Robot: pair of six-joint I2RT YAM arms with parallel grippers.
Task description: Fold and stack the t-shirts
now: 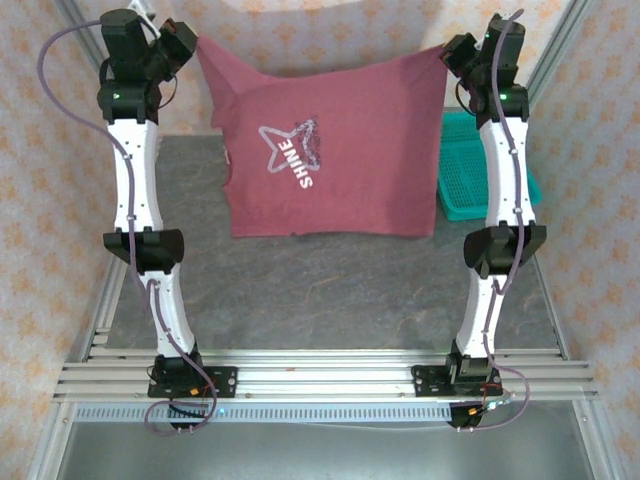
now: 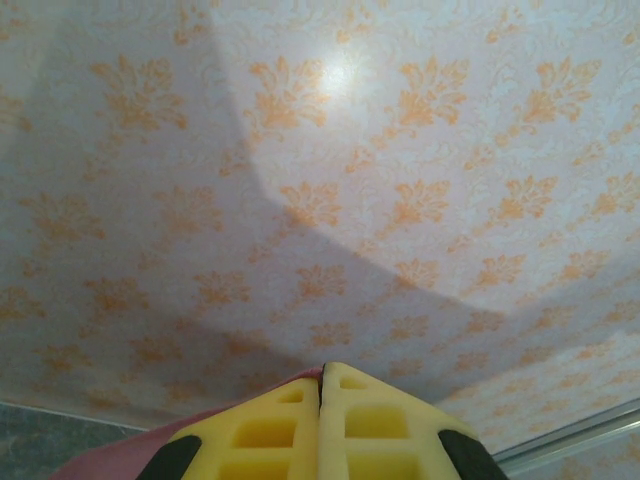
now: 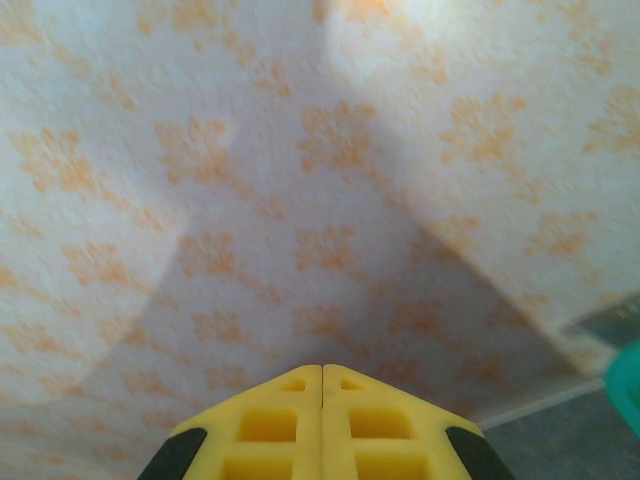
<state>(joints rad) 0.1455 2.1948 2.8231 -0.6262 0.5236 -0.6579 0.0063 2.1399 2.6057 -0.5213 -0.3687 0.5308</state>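
Note:
The maroon t-shirt [image 1: 340,160] with white "SHINE" lettering hangs spread out in the air above the back of the table, print facing the top camera. My left gripper [image 1: 192,45] is shut on its upper left corner. In the left wrist view the yellow fingers [image 2: 290,430] press together at the gripper [image 2: 321,370], with a strip of maroon fabric [image 2: 120,455] beside them. My right gripper [image 1: 447,50] is shut on the upper right corner. Its yellow jaws [image 3: 322,370] are closed, and the cloth is hidden there. The shirt's lower hem hangs just above the table.
A teal mesh basket [image 1: 465,185] stands at the back right of the dark grey table [image 1: 330,290], partly behind the right arm; its edge [image 3: 630,385] peeks into the right wrist view. Patterned orange-and-white walls enclose the back and sides.

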